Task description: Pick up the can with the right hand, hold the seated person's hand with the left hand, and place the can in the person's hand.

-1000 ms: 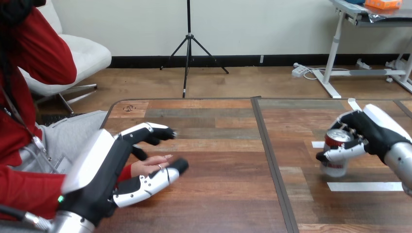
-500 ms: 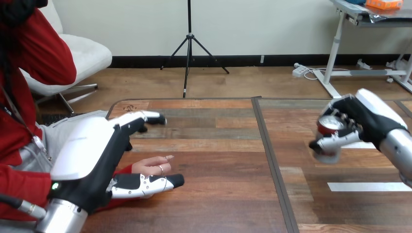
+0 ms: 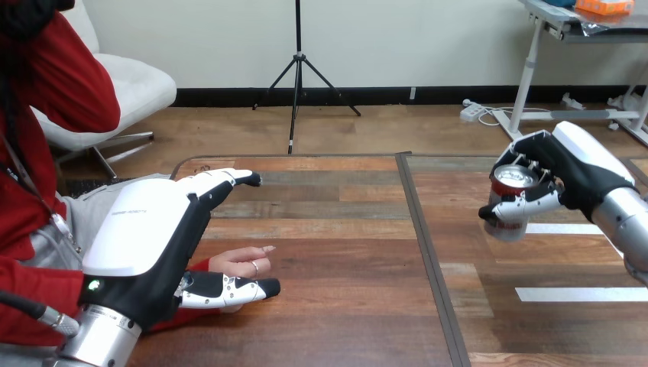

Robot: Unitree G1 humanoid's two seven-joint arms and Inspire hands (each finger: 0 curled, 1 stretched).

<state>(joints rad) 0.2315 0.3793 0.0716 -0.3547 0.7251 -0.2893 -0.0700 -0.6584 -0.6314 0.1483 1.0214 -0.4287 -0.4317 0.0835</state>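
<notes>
At the brown wooden table's (image 3: pixel 344 252) right, the right hand (image 3: pixel 569 172) curls its fingers round a tilted red-and-silver metal can (image 3: pixel 508 212) — the left hand (image 3: pixel 145 237), fingers straight, flanks the person's hand (image 3: pixel 241 261).

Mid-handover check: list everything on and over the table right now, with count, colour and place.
can: one, red with silver top, tilted, over the right part of the table
tape strips: three, white, flat on the table's right part
table: one, brown wood
person's hand: one, lying on the table's left part
left hand: one, black and white, open, fingers straight above the person's hand, thumb alongside it
right hand: one, black and white, fingers and thumb curled round the can
</notes>
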